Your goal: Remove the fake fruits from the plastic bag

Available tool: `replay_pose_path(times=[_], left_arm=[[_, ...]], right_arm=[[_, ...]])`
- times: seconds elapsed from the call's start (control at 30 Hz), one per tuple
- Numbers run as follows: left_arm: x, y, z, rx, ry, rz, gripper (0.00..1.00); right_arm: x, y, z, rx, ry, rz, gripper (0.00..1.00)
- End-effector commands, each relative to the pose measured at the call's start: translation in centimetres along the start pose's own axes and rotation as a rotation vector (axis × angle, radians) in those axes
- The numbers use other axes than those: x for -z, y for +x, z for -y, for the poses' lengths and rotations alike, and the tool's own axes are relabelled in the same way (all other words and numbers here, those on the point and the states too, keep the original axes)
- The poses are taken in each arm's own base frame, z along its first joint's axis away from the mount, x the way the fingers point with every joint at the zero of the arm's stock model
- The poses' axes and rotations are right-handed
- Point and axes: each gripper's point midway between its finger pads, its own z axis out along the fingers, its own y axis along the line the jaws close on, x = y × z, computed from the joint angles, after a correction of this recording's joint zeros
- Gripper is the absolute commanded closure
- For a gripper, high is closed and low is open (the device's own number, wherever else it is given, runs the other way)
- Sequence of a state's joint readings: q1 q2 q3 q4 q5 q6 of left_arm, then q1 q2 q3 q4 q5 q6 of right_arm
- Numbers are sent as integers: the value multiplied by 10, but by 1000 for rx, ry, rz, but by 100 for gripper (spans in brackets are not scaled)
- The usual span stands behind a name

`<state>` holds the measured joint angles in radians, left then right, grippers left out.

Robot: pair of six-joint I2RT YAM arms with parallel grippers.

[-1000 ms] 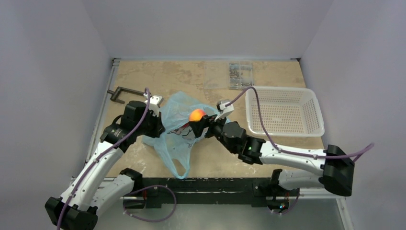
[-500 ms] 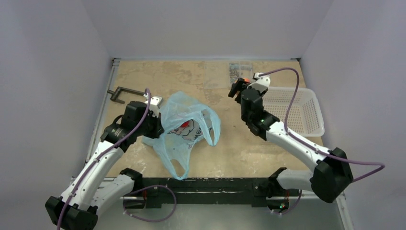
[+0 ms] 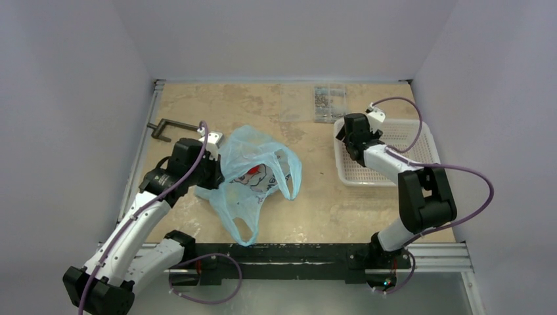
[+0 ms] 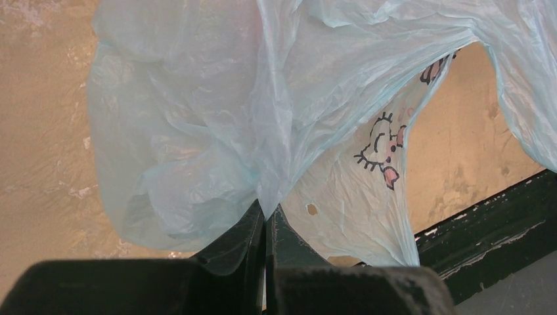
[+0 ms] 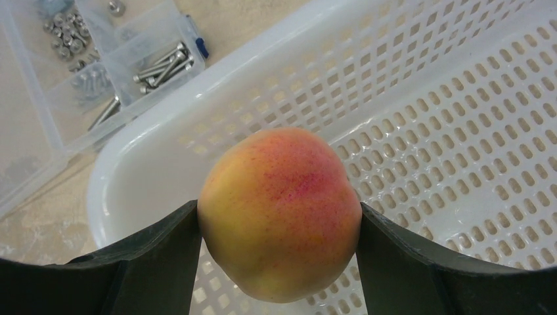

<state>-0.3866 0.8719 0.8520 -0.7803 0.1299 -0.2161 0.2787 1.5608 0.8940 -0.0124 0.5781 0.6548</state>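
Between the fingers of the right claw, the peach is sitting, gripped on both sides, with the white basket just below. The left claw is pinching the blue bag, fully closed on its film. One fruit is out; a red fruit is showing inside the bag, so more work is probably remaining.

- Overhead, I get bright, even light from above; shadows on the table are faint and soft.
- Right wrist: the peach is sharp, and the white basket rim glares slightly.
- Left wrist: the plastic bag glows translucent; the bottom edge is dark and blurred.
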Motion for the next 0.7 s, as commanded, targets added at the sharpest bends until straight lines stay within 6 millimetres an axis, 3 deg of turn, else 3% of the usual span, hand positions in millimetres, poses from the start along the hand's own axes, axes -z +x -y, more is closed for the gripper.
replay_pose_path(times=[0.0,0.13,0.5,0.67], left_arm=[[0,-5,-1,-17,-5,9,100],[-1,-5,-1,-18,-4,2,100],[-1,-4,0,-17,2,4,100],[0,-5,0,-17,3,8,100]], right_arm=[[-9,1,-4,-57,-45,-52,97],[-16,10,1,-72,-57,-103,83],[1,8,-1,-153,-161,-94,18],[12,-1,-10,-153,-220,-84,3]])
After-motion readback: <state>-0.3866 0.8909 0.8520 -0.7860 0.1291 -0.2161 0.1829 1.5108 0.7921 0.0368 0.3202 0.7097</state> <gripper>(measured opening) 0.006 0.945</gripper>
